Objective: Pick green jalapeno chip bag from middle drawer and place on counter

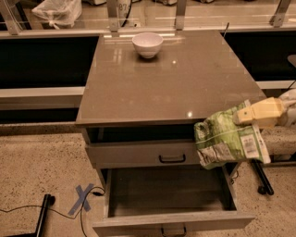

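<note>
middle drawer [166, 190]: nearest the onlooker, pulled fully out; its plain grey floor and inside walls are exposed.
speckled floor [37, 162]: it runs beneath and to both sides of the cabinet.
blue tape cross [82, 199]: it is stuck to the floor just left of the open drawer, with a thin dark cable [27, 207] beside it.
upper drawer front [138, 155]: closed, directly above the open drawer, with a black bar handle [172, 159].
green jalapeno chip bag [226, 141]: crinkled, hanging in the air above the drawer's right side and across the right end of the upper drawer front, at the counter's front right corner, not resting on it.
gripper [241, 118]: cream-coloured, reaching in from the right edge; the jaws are pinched on the bag's upper right part and carry it.
counter [175, 88]: a glossy grey-brown surface forming the cabinet top.
white bowl [147, 44]: upright on the surface near its far edge, well apart from the bag.
clear plastic bag [58, 10]: farthest back, at the upper left.
</note>
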Robot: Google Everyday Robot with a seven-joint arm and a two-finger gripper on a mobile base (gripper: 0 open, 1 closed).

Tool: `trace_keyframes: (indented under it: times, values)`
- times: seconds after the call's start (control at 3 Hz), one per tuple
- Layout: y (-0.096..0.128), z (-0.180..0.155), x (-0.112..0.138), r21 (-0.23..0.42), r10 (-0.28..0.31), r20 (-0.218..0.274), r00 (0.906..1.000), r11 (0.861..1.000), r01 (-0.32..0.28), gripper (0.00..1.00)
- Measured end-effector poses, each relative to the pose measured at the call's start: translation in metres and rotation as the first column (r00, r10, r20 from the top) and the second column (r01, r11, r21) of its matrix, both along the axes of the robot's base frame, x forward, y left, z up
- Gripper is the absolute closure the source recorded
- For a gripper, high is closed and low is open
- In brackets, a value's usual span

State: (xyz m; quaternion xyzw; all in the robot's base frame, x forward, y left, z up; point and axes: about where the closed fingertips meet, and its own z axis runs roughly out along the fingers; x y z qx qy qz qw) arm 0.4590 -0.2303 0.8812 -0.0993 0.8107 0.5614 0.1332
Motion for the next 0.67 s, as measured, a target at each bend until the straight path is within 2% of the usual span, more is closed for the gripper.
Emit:
trace_keyframes:
  times: [0.33,0.67]
  values:
    - [-0.004,0.024,0.025,0.037,-0.014,-0.034,0.9993,0.999,0.015,1.0]
    - [0.007,0.029,0.061,0.088,-0.041,-0.115,0.9925,0.995,0.051,1.0]
